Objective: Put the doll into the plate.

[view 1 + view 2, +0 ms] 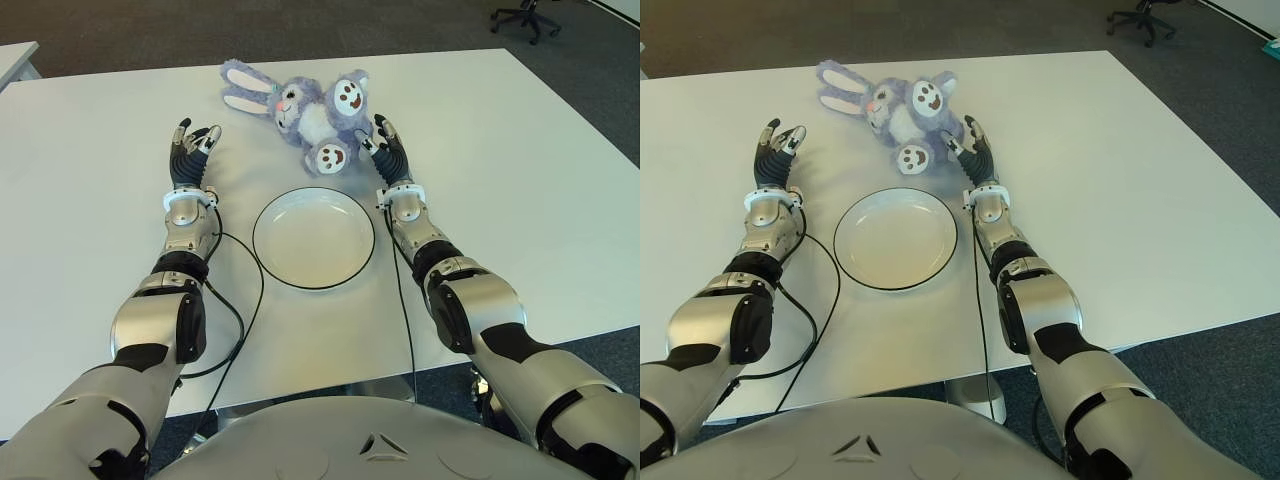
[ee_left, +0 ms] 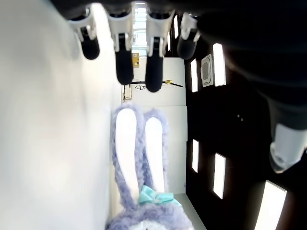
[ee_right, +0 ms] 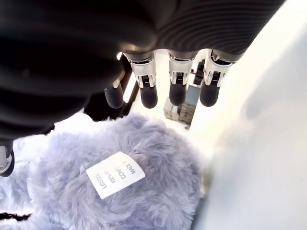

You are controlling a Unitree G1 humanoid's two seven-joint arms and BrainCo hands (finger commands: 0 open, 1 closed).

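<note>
A purple plush bunny doll (image 1: 305,108) with white-lined ears and white foot pads lies on its back on the white table (image 1: 520,180), just beyond the white plate (image 1: 313,238). My right hand (image 1: 385,145) is open right beside the doll's near right side, its fingers straight, with the fur and a white label (image 3: 115,174) close under the palm. My left hand (image 1: 190,148) is open to the left of the doll, a little short of its ears (image 2: 139,153), and holds nothing. The plate is bare.
Black cables (image 1: 245,300) run from both wrists across the table toward its front edge. An office chair (image 1: 528,18) stands on the floor beyond the far right corner. Another table's corner (image 1: 15,60) shows at the far left.
</note>
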